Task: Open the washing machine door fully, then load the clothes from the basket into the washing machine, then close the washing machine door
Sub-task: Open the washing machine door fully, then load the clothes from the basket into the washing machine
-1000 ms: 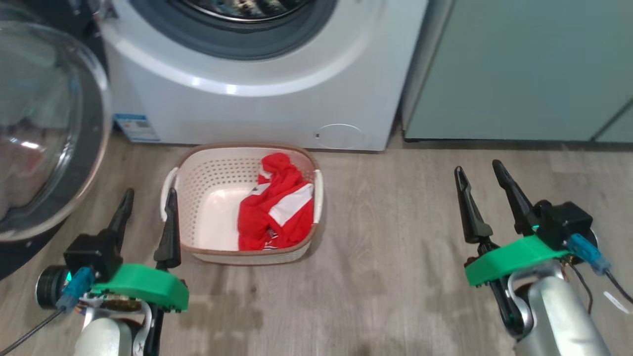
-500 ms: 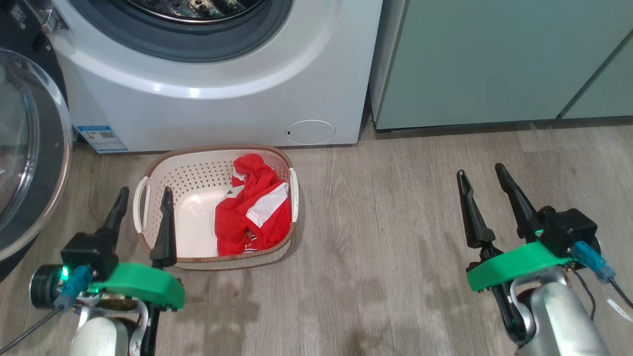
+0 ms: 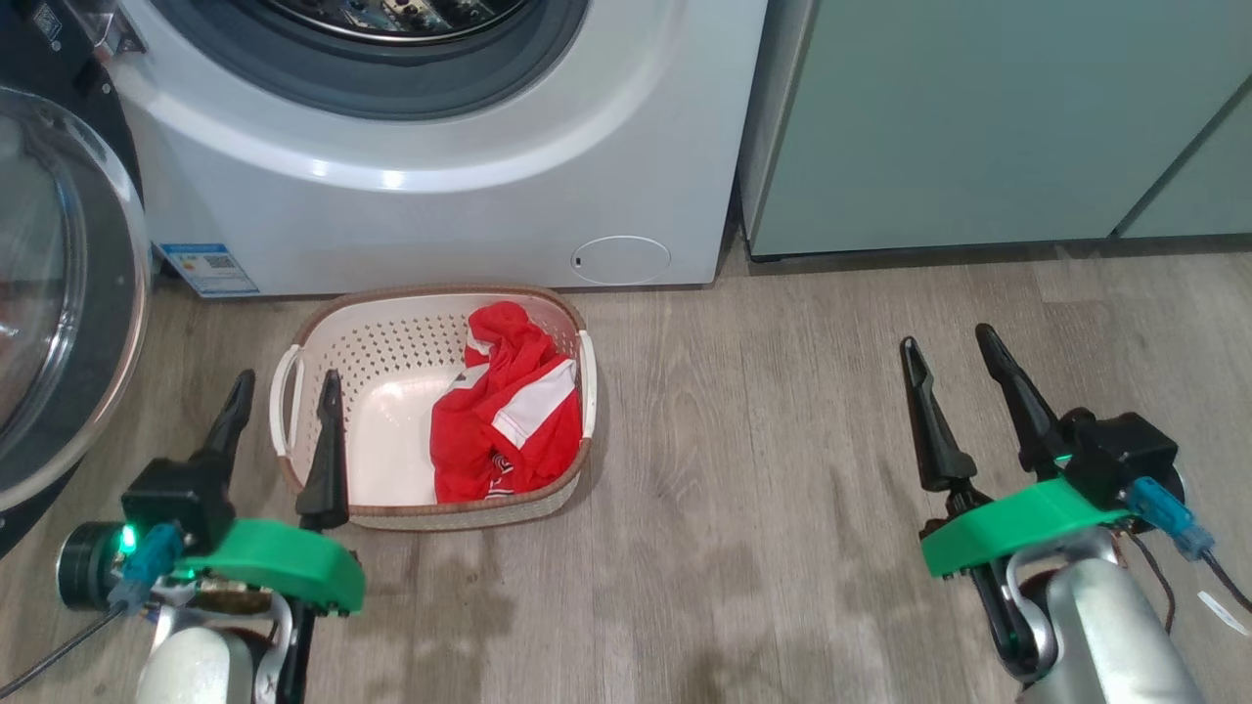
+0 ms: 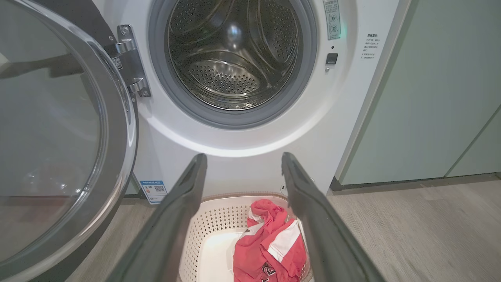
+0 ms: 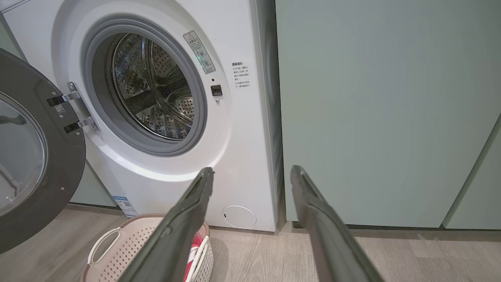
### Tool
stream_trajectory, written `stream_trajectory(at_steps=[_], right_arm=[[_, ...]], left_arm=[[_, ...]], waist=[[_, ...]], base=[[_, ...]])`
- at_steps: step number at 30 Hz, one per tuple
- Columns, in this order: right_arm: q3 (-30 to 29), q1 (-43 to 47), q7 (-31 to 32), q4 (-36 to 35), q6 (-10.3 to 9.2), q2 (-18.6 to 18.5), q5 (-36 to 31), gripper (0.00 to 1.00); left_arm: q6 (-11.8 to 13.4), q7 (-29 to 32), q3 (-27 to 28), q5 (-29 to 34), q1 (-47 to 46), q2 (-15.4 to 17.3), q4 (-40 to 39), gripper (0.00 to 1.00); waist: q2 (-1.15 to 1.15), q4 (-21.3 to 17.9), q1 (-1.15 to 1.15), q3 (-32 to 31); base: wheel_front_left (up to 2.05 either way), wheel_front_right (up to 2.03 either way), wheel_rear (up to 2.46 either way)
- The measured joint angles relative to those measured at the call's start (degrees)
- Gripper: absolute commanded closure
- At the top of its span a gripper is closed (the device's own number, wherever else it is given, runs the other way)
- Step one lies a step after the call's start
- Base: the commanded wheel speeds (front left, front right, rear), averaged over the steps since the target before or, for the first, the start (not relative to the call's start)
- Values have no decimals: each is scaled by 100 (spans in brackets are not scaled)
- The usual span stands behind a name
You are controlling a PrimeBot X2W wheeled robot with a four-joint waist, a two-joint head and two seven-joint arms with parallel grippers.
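Note:
The washing machine (image 3: 440, 205) (image 4: 242, 137) (image 5: 238, 156) stands at the top of the head view, its steel drum (image 4: 231, 55) bare. Its door (image 3: 59, 293) (image 4: 58, 137) (image 5: 35, 156) is swung wide to the left. On the floor in front sits the basket (image 3: 323, 372) (image 4: 211, 223) (image 5: 117, 246), with the red clothes (image 3: 509, 411) (image 4: 274, 243) heaped in its right half. My left gripper (image 3: 284, 386) (image 4: 242, 160) is open, hovering over the basket's left handle. My right gripper (image 3: 949, 342) (image 5: 252, 176) is open, over bare floor well to the right of the basket.
Pale green cabinets (image 3: 978, 127) (image 5: 383, 117) stand right of the washer. A blue-and-white sticker (image 3: 210, 269) and a small round flap (image 3: 621, 259) mark the washer's lower front. Wood-look floor (image 3: 763, 440) lies between basket and right gripper.
The head camera has swung, so the whole picture slid left from a second ago and a touch right since. Both grippers stay open in the same pose.

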Motion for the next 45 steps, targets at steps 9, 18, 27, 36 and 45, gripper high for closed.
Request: stream_trajectory(at_steps=[9,18,27,36,45], right_arm=[[3,-19,0,27,0,0,41,0],[9,-108,-10,35,0,0,42,0],[29,-94,-10,74,0,2,51,0],[46,-102,-11,79,0,2,57,0],[80,-121,-16,83,0,3,57,0]], left_arm=[[80,-1,-11,0,-1,15,0,0],[78,-18,-131,-8,-1,46,-32,0],[81,-18,-144,-9,6,89,-80,0],[80,8,-257,-8,2,145,-114,0],[86,1,-289,-10,-10,171,-114,0]], waist=[[0,-5,0,18],[0,-2,0,24],[0,-28,0,14],[0,-43,0,26],[0,-17,2,35]], base=[[0,0,0],[20,-20,0],[141,-141,0],[198,-198,0],[88,-88,0]])
